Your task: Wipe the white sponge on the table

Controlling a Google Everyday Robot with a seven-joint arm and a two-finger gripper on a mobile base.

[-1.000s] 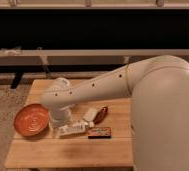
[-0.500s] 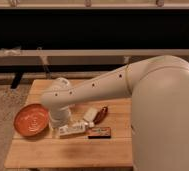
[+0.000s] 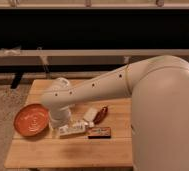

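Observation:
The white sponge (image 3: 91,114) is a small plain white block lying on the light-wood planked table (image 3: 63,152), just left of a red object (image 3: 102,113). My arm reaches in from the right across the table. My gripper (image 3: 58,121) hangs down from the wrist at the table's left middle, between the orange bowl (image 3: 31,120) and the sponge. It stands to the left of the sponge and apart from it, right by the end of a long white labelled tube (image 3: 72,130).
A dark brown flat bar (image 3: 99,132) lies in front of the sponge. The white round part at the back is my arm's own wrist joint. Beyond the table runs a dark wall with a pale rail (image 3: 63,52).

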